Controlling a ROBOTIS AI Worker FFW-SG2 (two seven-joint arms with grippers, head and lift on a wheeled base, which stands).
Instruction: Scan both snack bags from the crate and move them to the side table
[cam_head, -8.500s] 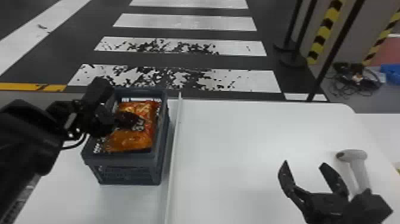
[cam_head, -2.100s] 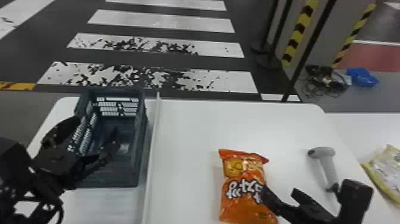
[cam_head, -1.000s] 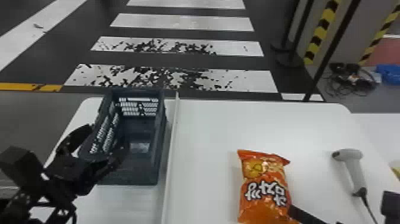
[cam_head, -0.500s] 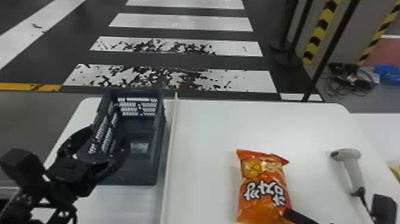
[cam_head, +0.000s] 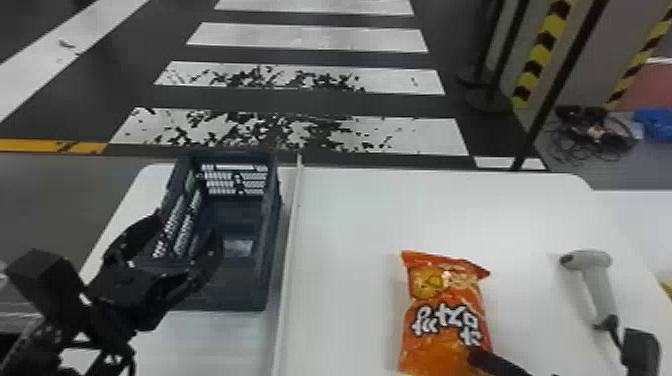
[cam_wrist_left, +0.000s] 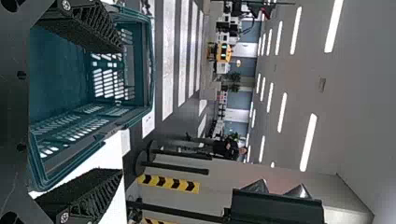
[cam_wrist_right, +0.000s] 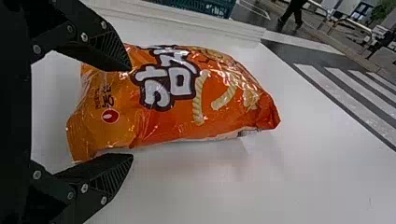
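Right claw (cam_wrist_right: 131, 112): fingers apart, astride the near end of the orange snack bag (cam_head: 442, 295), not clamped; contact along either side impossible to tell. Probably set this way to take the narrow end squarely. Bag laid flat, printed face up, on the white table (cam_head: 450, 210), toward the near edge and right of the long strip (cam_head: 287, 280); likely placed there for easy reach, with the scanner (cam_head: 600, 295) close by. Scanner lying near the right edge, head toward the far edge, handle toward the near edge, presumably for ready pick-up. Crate (cam_head: 240, 285) at the far left corner, left of the strip, apparently to keep unloading apart from scanning. Left claw (cam_head: 189, 223) at the crate's near left part, fingers apart, holding nothing. Yellow item (cam_head: 667, 287) beyond the table's right edge: possibly the other bag, too little shown to tell.

Step in hand, by judgement: gripping the bag; whether scanned or not, impossible to tell. Next, centre the fingers on the bag and close gently. Avoid a hard squeeze, to spare the contents; avoid a shallow bite, to prevent slipping on the slick film.
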